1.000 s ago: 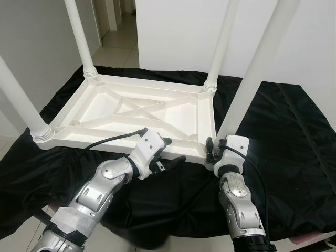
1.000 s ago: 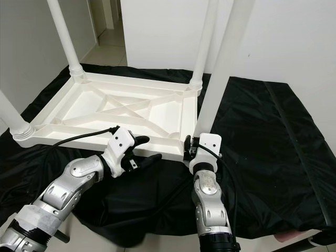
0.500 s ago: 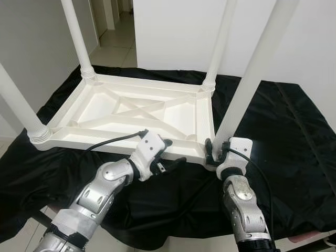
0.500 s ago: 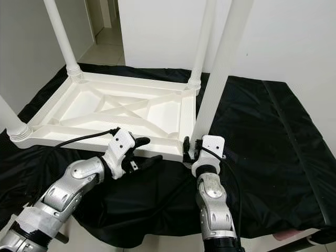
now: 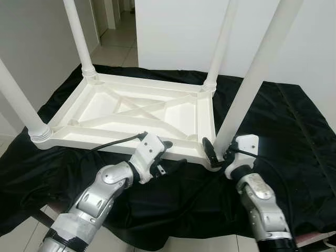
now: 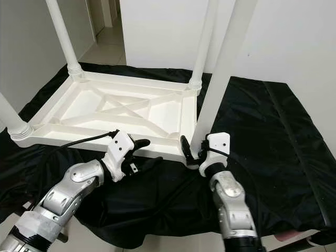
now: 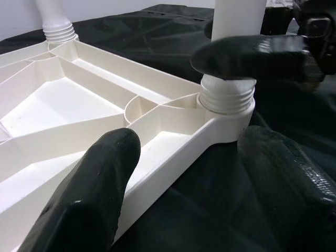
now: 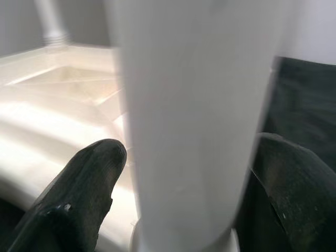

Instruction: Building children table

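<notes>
Between my right jaws (image 5: 216,153) stands the near leg (image 5: 252,79), ungripped just above its socket; my wrist has swung out to the side, so I judge the open hand is swinging round for a new grip. My left jaws (image 5: 169,152), apart, straddle the upturned tabletop (image 5: 131,113) rim beside them.

Table top (image 5: 131,113): upside down on the cloth (image 5: 294,131), four legs standing up from its corners.
Left gripper (image 5: 170,155): at the near edge, one finger over the rim (the other outside).
Right gripper (image 5: 218,155): to the right, its fingers astride the near-right leg (image 5: 247,94) just above the socket.
Doorway (image 5: 113,26): behind, to the left.
</notes>
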You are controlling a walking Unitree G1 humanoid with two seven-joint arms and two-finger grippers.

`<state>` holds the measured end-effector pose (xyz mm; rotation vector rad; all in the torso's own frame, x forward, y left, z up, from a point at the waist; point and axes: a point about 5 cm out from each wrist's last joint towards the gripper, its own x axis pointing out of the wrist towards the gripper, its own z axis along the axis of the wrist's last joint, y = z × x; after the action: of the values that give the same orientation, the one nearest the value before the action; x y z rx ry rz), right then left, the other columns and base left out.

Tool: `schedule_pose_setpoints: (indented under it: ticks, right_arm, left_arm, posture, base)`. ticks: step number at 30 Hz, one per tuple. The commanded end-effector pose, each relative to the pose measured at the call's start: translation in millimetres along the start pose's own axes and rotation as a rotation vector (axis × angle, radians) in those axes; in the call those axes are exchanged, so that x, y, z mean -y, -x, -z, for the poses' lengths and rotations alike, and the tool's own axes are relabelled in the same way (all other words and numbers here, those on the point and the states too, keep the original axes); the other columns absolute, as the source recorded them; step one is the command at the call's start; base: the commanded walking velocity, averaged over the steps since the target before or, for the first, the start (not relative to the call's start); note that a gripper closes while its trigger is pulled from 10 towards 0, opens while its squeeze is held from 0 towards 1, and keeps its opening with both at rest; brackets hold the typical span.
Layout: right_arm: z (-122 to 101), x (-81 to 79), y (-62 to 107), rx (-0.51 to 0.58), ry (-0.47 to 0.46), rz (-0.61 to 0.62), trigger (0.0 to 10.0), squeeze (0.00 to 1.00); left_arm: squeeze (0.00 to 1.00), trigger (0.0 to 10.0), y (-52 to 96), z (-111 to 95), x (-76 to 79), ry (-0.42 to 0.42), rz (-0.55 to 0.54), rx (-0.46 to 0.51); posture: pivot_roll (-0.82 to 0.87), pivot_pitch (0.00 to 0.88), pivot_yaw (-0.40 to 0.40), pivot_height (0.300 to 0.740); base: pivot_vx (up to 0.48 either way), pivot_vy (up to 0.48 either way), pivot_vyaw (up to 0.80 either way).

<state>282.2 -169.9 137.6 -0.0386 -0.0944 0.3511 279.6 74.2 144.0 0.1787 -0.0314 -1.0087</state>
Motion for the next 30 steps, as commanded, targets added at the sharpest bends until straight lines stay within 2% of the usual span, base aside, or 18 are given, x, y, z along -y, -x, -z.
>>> schedule_pose_setpoints:
  ticks: [1, 5, 8, 9, 12, 13, 22, 23, 24, 29, 30]
  right_arm:
    - [1.5, 0.1, -3.0, -0.013, 0.003, -0.078, 10.0, 0.00]
    - [3.9, 5.4, -7.0, -0.041, 0.024, -0.165, 10.0, 0.00]
    - [4.9, 6.0, -7.8, -0.050, 0.028, -0.183, 10.0, 0.00]
    - [8.4, 8.8, -9.7, -0.077, 0.046, -0.226, 2.4, 0.00]
    - [10.7, 11.6, -10.9, -0.097, 0.059, -0.250, 2.4, 0.00]
    - [12.1, 12.4, -11.2, -0.106, 0.066, -0.259, 0.0, 0.00]
    - [18.1, 16.2, -13.0, -0.134, 0.074, -0.287, 0.0, 0.00]
    - [18.2, 15.9, -13.4, -0.134, 0.074, -0.286, 3.5, 0.00]
    - [17.9, 14.6, -14.1, -0.129, 0.061, -0.277, 10.0, 0.00]
    - [17.6, 11.1, -15.2, -0.125, 0.040, -0.250, 10.0, 0.00]
    - [17.9, 10.0, -16.4, -0.124, 0.033, -0.209, 10.0, 0.00]
  left_arm:
    - [0.00, 10.0, 0.4, -0.1, -0.4, -0.013, 0.015, -0.006]
    - [0.00, 10.0, -0.2, -0.8, -0.3, -0.018, 0.018, -0.006]
    - [0.00, 10.0, -0.3, -1.1, -0.3, -0.019, 0.019, -0.005]
    - [0.00, 10.0, -0.4, -2.0, -0.3, -0.023, 0.020, -0.005]
    - [0.00, 10.0, -0.4, -2.9, -0.4, -0.024, 0.022, -0.003]
    - [0.00, 10.0, -0.7, -2.8, -0.8, -0.025, 0.021, -0.004]
    - [0.00, 10.0, -1.6, -3.1, 0.3, -0.030, 0.023, -0.002]
    - [0.00, 10.0, -1.5, -2.9, 0.5, -0.031, 0.024, -0.003]
    - [0.00, 10.0, -1.4, -2.8, 0.7, -0.033, 0.025, -0.004]
    - [0.00, 10.0, -1.2, -2.7, 1.1, -0.034, 0.026, -0.004]
    - [0.00, 10.0, -1.0, -2.6, 1.2, -0.034, 0.027, -0.005]
  posture:
    - [-0.03, 0.000, -0.034, 0.740]
    - [-0.02, 0.000, -0.032, 0.740]
    - [-0.02, 0.000, -0.032, 0.740]
    - [-0.02, 0.000, -0.028, 0.740]
    - [-0.02, 0.000, -0.028, 0.740]
    - [-0.02, 0.000, -0.030, 0.740]
    - [-0.01, 0.000, -0.031, 0.740]
    - [-0.01, 0.000, -0.031, 0.740]
    - [-0.01, 0.000, -0.032, 0.740]
    - [-0.01, 0.000, -0.037, 0.740]
    - [-0.01, 0.000, -0.039, 0.740]
  base:
    - [0.000, 0.000, 0.00]
    - [0.000, 0.000, 0.00]
    - [0.000, 0.000, 0.00]
    - [0.000, 0.000, 0.00]
    - [0.000, 0.000, 0.00]
    - [0.000, 0.000, 0.00]
    - [0.000, 0.000, 0.00]
    - [0.000, 0.000, 0.00]
    - [0.000, 0.000, 0.00]
    - [0.000, 0.000, 0.00]
    - [0.000, 0.000, 0.00]
